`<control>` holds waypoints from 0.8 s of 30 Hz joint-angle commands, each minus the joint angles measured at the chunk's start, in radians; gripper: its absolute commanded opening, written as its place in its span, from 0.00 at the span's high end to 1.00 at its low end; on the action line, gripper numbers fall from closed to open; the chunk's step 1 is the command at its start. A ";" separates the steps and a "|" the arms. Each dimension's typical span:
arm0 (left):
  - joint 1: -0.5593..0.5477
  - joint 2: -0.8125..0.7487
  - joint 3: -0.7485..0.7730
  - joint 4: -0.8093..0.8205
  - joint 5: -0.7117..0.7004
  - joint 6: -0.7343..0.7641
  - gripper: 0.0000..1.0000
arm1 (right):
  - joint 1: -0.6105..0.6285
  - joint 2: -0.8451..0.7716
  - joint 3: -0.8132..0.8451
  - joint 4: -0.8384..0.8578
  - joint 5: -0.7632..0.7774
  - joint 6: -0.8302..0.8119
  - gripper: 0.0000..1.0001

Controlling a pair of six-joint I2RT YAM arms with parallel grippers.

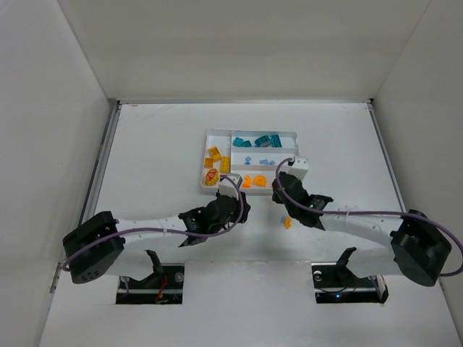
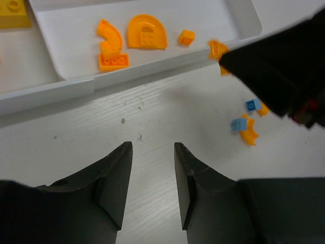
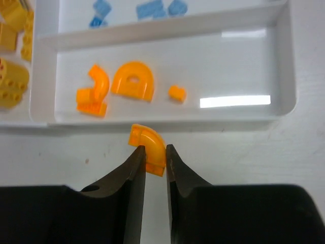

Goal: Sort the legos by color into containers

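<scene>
Right gripper: my right gripper (image 3: 155, 155) is clenched on a curved orange lego (image 3: 146, 140). Both fingers pinch its near end; the far end sticks out past the tips.
Left gripper: my left gripper (image 2: 152, 148) is released. Jaws stand parted w/ nothing btwn them, only bare table (image 2: 167, 107) below. It sits just near of the tray, left of the right one.
Held lego, place: just near of the tray's near wall, approx mid-length of the orange sect., not inside it. Can't tell if it touches the table.
Loose legos: on the table near + right of the tray, by my right arm. Two light blue bricks (image 2: 252, 105) and two orange bits, bunched close together.
Tray: white tray (image 3: 213, 123), long side facing me, one tall sect. at its left end + three long parallel sects.
Near sect.: orange. A curved piece (image 3: 95, 84) w/ a flat plate (image 3: 91, 108) touching its near end, a half-round arch (image 3: 133, 81) just right of it, and a small cube (image 3: 177, 93) further right, apart.
Mid sect.: light blue pieces (image 3: 152, 9), blurred at the frame edge.
Far sect.: teal pieces (image 1: 262, 141).
Tall sect.: yellow-orange pieces (image 1: 214, 165), several, some touching.
</scene>
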 commanded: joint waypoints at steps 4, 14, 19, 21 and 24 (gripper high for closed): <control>-0.089 0.089 0.053 0.103 -0.009 -0.030 0.63 | -0.156 0.089 0.097 0.129 -0.078 -0.143 0.79; -0.192 0.250 0.188 0.129 0.020 -0.004 0.60 | -0.215 0.129 0.104 0.175 -0.097 -0.140 0.55; -0.219 0.321 0.248 0.129 0.032 0.012 0.60 | -0.215 0.025 0.009 0.166 -0.088 -0.092 0.61; -0.224 0.352 0.271 0.129 0.032 0.016 0.60 | -0.215 -0.021 -0.032 0.164 -0.085 -0.068 0.64; -0.224 0.401 0.308 0.129 0.032 0.024 0.60 | -0.213 -0.070 -0.075 0.155 -0.085 -0.042 0.67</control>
